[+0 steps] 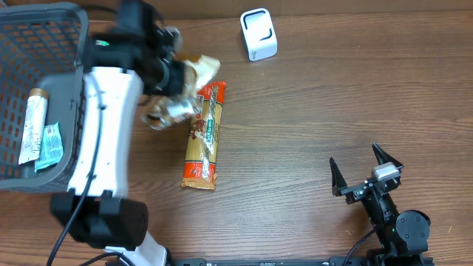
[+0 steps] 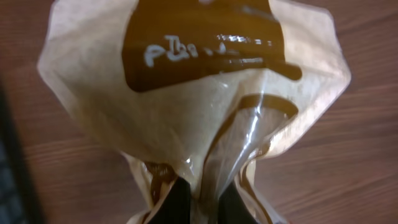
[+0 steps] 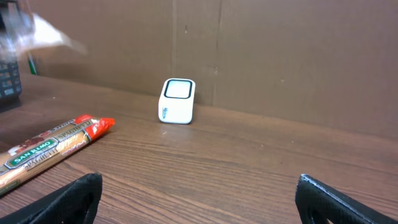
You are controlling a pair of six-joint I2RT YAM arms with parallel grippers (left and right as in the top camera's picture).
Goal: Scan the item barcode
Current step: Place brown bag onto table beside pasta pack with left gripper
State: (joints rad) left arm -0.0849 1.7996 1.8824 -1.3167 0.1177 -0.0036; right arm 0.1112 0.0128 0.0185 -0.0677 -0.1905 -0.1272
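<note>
Two arms at wooden table [image 1: 310,111]. Left gripper [image 2: 205,208]: shut tight on crinkly tan-and-brown bag [image 2: 205,106]; pinches gathered film around bag's middle. Rest of bag fans out on both sides of fingers and fills left wrist view; white lettering on brown patch, blurred, not legible. Barcode position on bag: cannot tell. From overhead: bag beside left arm, just right of grey basket [image 1: 63,80], overlapping far end of spaghetti pack [image 1: 203,137]. Whether touching pack or clear of table: cannot tell. Spaghetti pack lies flat on table, long axis running near to far, red end toward far edge, green label band along middle. White scanner [image 1: 259,35] stands upright near far edge of table, right of bag and apart from it; dark-rimmed window visible on it in both overhead and right wrist views. Right gripper [image 1: 355,157]: jaws spread wide, holding nothing; sits low near front right of table, well apart from scanner, pack and bag. Inside basket, at far left: white tube [image 1: 33,125] and teal sachet [image 1: 50,148], side by side, touching or nearly so.
</note>
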